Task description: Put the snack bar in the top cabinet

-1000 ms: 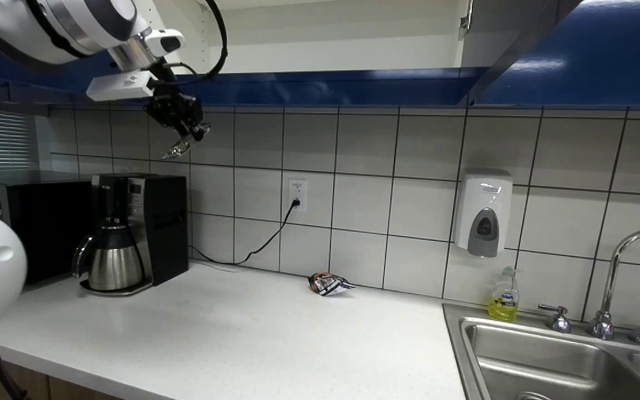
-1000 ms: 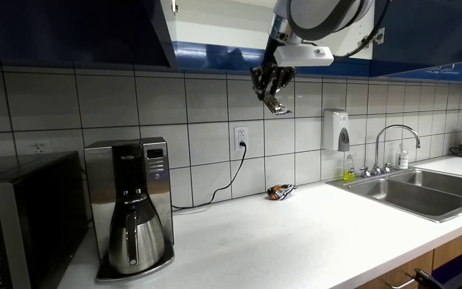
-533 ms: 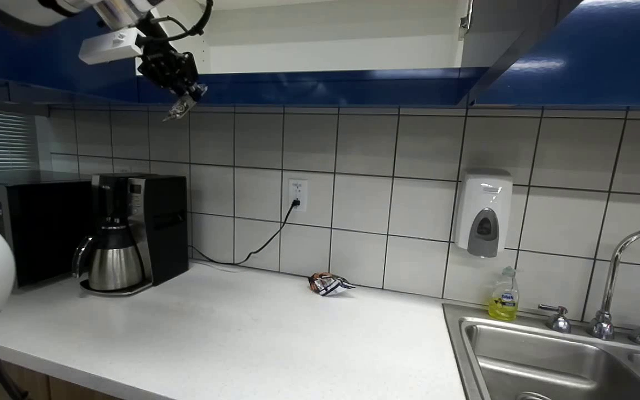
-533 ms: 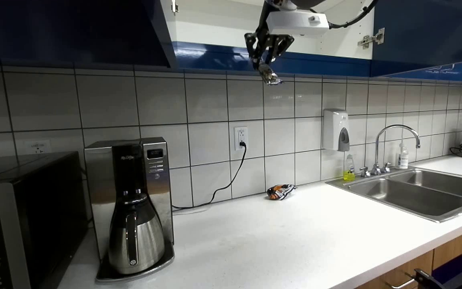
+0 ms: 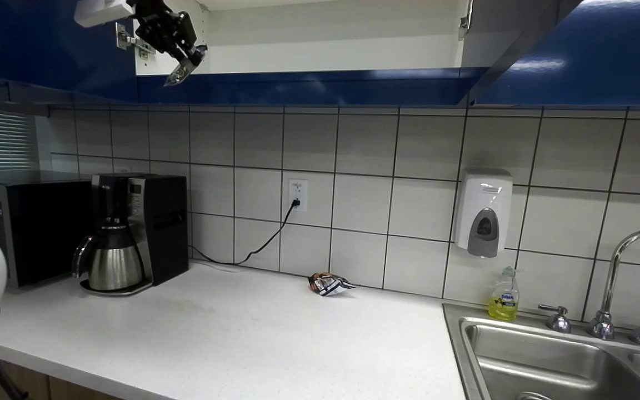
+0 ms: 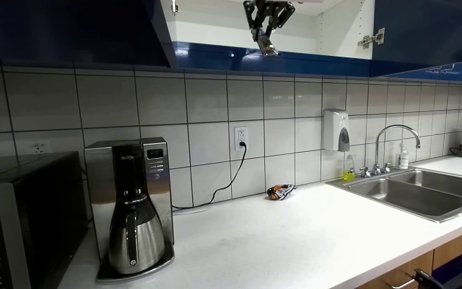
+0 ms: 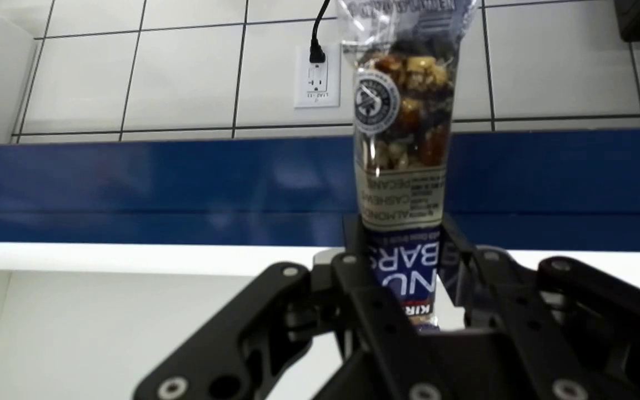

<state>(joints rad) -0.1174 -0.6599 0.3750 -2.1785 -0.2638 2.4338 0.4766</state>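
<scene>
Snack bar point(image 7: 400, 178) sits pinched in the gripper point(image 7: 404, 243), which slants downward before the open top cabinet point(image 5: 325, 88).

In both exterior views, microwave point(image 6: 46, 208) is standing at left on the counter point(image 5: 242, 339), coffee maker point(image 6: 128, 172) just right of it. Wrapper point(image 5: 330, 283) is lying near the wall point(image 5: 309, 141), between coffee maker and sink point(image 5: 458, 333). Soap bottle point(image 5: 503, 299) is standing at the sink's back left corner; dispenser point(image 5: 485, 214) is hanging on the wall above, slightly left. Top cabinet point(image 5: 325, 88) is hanging over the counter. Gripper point(image 7: 402, 239) is hovering before the cabinet's opening, holding the snack bar point(image 7: 403, 144) in front of the lower edge.
</scene>
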